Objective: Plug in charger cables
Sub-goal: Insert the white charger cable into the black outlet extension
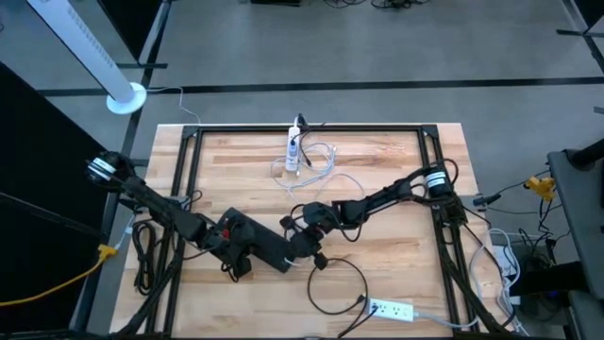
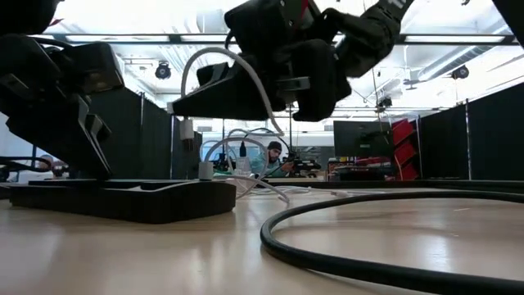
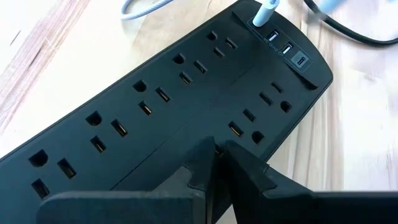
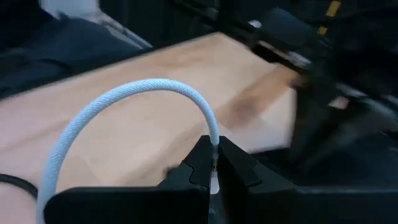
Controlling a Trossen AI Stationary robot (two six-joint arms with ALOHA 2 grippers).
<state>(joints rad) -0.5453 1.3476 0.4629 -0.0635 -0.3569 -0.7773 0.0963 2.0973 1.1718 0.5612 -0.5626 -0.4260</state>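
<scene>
With my right gripper [image 4: 214, 163] clamped on the white cable [image 4: 118, 99], a tilted plug could jam in the black power strip [image 3: 174, 106].

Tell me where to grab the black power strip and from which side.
Grip the black power strip across its narrow width, from above, near the end away from the USB ports. It lies flat, and a white cable is plugged in at the port end.

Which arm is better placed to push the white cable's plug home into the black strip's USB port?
Right. The right gripper is shut on the white cable at its plug end, at the black power strip's USB ports. The left gripper, shut, presses on the strip.
</scene>
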